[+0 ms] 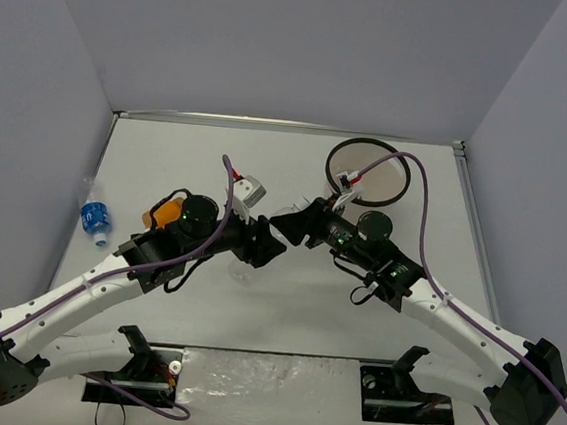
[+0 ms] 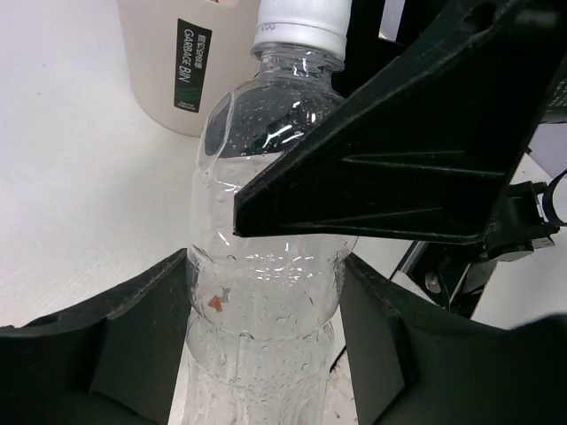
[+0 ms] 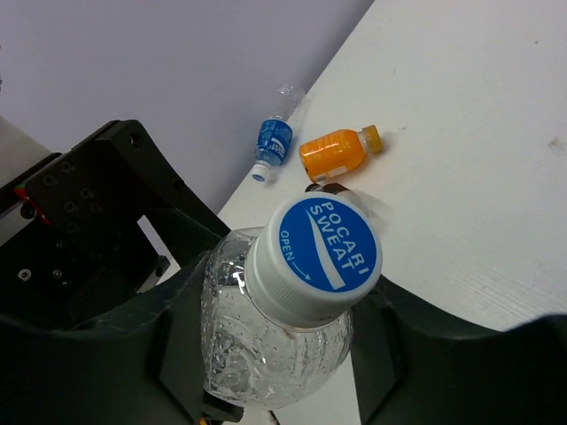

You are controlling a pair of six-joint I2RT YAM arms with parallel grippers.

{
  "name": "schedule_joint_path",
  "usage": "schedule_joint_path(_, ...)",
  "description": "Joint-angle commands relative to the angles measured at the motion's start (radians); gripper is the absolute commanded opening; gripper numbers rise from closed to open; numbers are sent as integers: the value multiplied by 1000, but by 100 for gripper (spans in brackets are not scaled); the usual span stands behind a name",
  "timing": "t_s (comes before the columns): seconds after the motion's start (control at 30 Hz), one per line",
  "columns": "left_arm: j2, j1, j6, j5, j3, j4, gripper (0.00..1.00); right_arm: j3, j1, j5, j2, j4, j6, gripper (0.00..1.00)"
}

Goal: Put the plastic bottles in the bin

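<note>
While left gripper clamps clear plain bottle, right gripper grasps same bottle's upper end.

My top view looks down from above and behind the arm bases at its bottom edge, far enough off to take in the whole table and its walls. My left wrist view sits right behind the left gripper, facing along the clear plain bottle toward the bin at upper left. My right wrist view looks close down on that bottle's cap. The orange bottle and blue-labelled bottle near its top also show at the top view's left.
</note>
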Motion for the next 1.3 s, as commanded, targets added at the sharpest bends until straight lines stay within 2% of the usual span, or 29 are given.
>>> schedule_joint_path(0.0, -68, -10, -26, -22, 32, 17, 90, 32, -7, 105, -2, 94, -31, 23)
schedule_joint_path(0.07, -80, -10, -31, -80, 39, -9, 97, 45, -7, 131, -22, 54, -66, 20)
schedule_joint_path(0.1, -88, -10, -38, -119, 42, -31, 97, 61, -7, 171, -33, 18, -77, 19)
schedule_joint_path(0.27, -124, -10, -128, -320, 45, -159, 97, 210, -7, 551, -81, -201, -207, 18)
schedule_joint_path(0.3, -128, -9, -145, -366, 48, -189, 97, 218, -7, 559, -82, -202, -238, 17)
schedule_joint_path(0.4, -115, -8, -252, -626, 103, -381, 97, 356, -12, 657, -91, -219, -348, 15)
schedule_joint_path(0.53, -72, -3, -400, -847, 163, -598, 97, 527, -15, 749, -48, -260, -489, 16)
schedule_joint_path(0.6, -43, 14, -453, -861, 165, -624, 97, 578, -19, 830, -21, -256, -560, 18)
schedule_joint_path(0.73, -15, 144, -477, -732, 149, -615, 97, 628, -48, 1019, 74, -206, -743, 18)
schedule_joint_path(0.83, -16, 313, -480, -603, 101, -571, 97, 638, -119, 1024, 136, -171, -787, 18)
schedule_joint_path(0.97, -29, 434, -463, -522, 48, -520, 97, 625, -222, 1037, 201, -133, -825, 18)
schedule_joint_path(1.13, -8, 526, -476, -490, 16, -513, 97, 564, -234, 1098, 271, -70, -906, 19)
schedule_joint_path(1.27, 30, 570, -486, -472, 4, -515, 97, 506, -235, 1115, 295, -49, -880, 23)
